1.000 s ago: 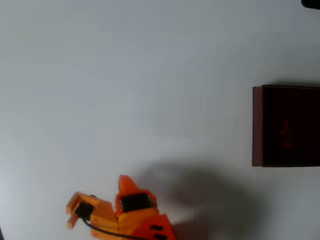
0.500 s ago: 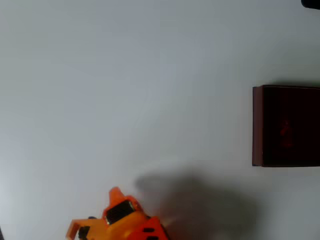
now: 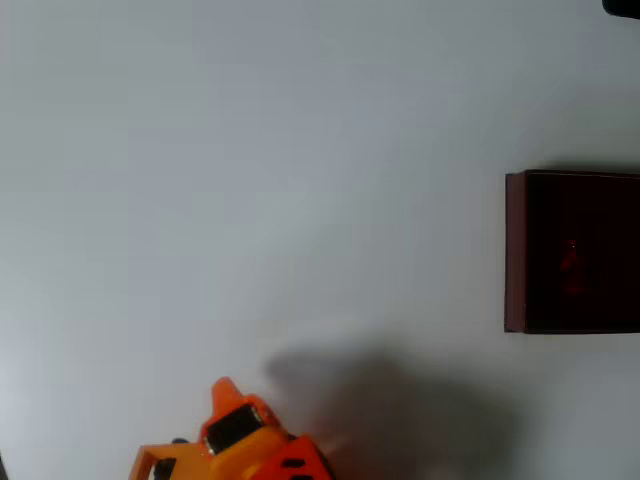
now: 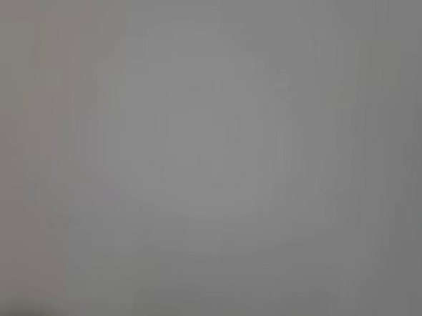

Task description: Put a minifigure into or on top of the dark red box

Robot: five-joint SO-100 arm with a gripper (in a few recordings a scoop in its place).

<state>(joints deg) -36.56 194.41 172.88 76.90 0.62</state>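
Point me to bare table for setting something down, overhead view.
Nearly all of the table is bare: everything left of the box and above the arm. Strips above and below the box are free too. Occupied: the right edge, where the box holds a faint red minifigure, and bottom left, at the arm.

In the overhead view, a pale grey-white table [image 3: 250,170] covers nearly the whole picture, and its surface is plain and smooth. A soft dark shadow [image 3: 390,410] lies on it near the bottom edge, a little right of the middle. A small black object [image 3: 622,6], too cropped to identify, sits at the top right corner.
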